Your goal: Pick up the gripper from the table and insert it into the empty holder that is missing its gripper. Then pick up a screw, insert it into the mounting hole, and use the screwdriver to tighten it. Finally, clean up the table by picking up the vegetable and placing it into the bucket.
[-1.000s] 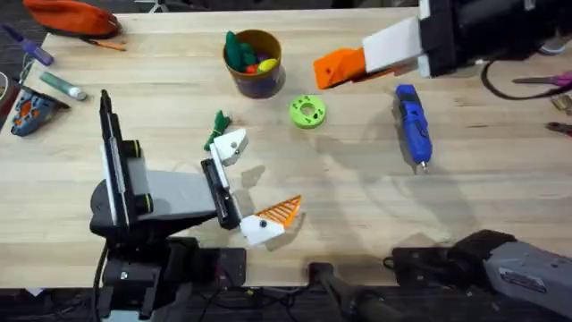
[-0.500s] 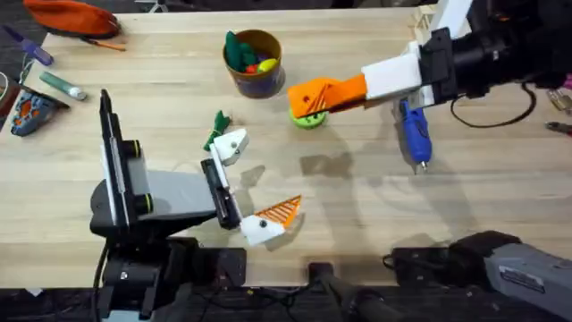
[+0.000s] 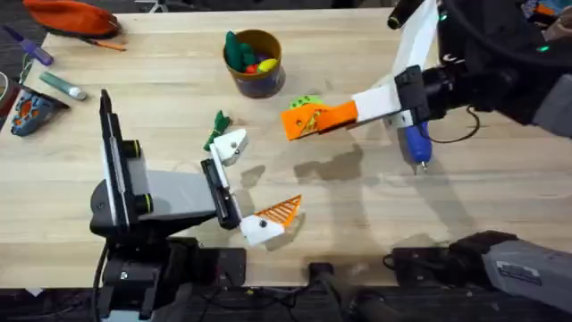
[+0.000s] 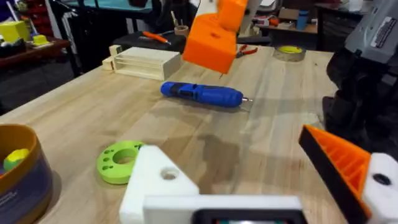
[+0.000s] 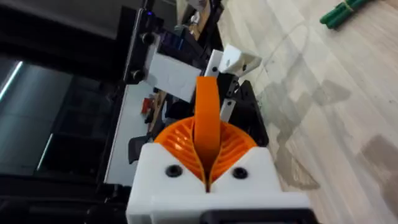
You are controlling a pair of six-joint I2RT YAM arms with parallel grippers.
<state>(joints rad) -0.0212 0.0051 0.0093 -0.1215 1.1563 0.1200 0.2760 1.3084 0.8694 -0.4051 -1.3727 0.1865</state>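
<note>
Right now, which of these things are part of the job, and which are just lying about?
Job: orange pad in right pincer, padless holder, screwdriver, vegetable, bucket.
Lying about: lime ring, wooden tray, orange pouch, tape roll.

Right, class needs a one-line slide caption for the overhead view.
Right pincer reaches over the table toward the left arm's holder, screwdriver lying behind it.

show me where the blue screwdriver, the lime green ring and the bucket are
screwdriver [image 4: 202, 94], left wrist view, middle of its blue body
lime green ring [image 4: 119, 162], left wrist view, flat top face
bucket [image 3: 254, 59], overhead view, tan rim
</note>
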